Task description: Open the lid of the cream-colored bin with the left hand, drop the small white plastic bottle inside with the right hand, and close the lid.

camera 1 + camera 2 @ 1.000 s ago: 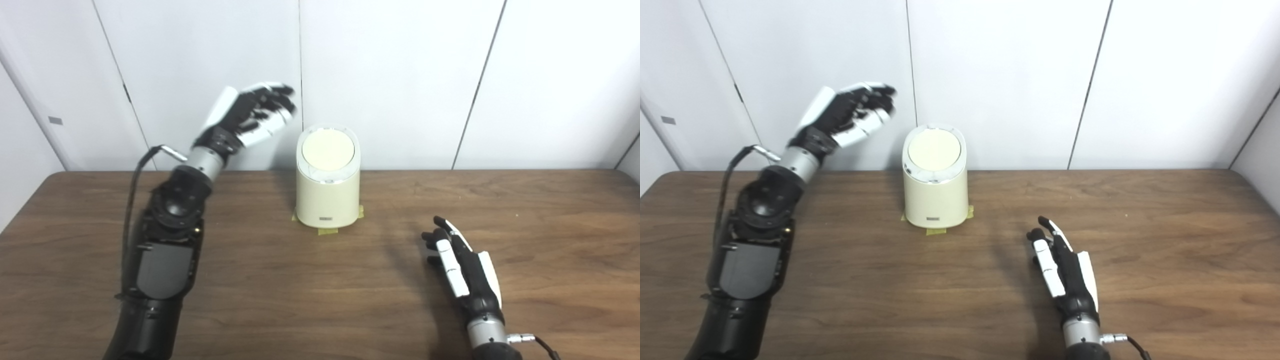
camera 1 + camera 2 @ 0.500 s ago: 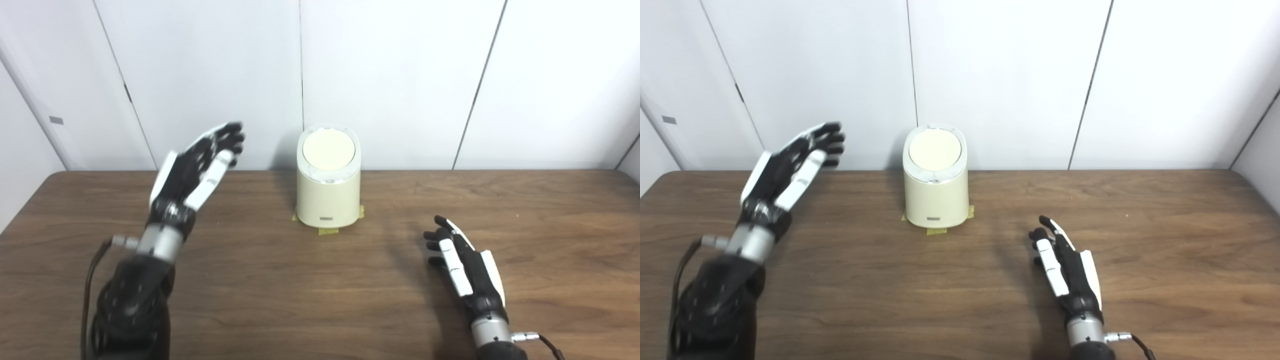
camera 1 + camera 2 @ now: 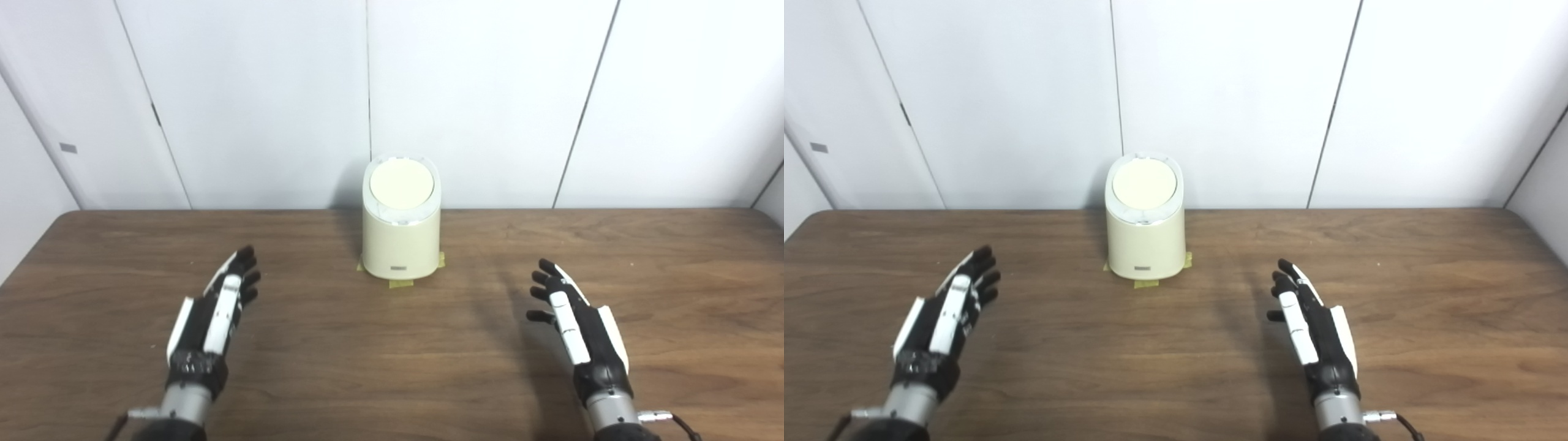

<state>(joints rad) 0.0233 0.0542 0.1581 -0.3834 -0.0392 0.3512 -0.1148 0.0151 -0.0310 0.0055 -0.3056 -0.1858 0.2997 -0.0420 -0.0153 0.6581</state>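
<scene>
The cream-colored bin (image 3: 401, 236) stands upright at the back middle of the table, its round lid (image 3: 402, 184) down. My left hand (image 3: 211, 318) hovers low over the table to the front left of the bin, fingers straight and apart, holding nothing. My right hand (image 3: 579, 331) is at the front right, also open and empty, well away from the bin. No small white plastic bottle shows in either view.
Yellow tape tabs (image 3: 401, 283) stick out from under the bin's base. The dark wooden table (image 3: 380, 355) runs to a white panelled wall (image 3: 490, 92) just behind the bin.
My left hand has come down from high beside the bin's lid and pulled back toward me to low over the table. The right hand has barely shifted. The lid has stayed down.
</scene>
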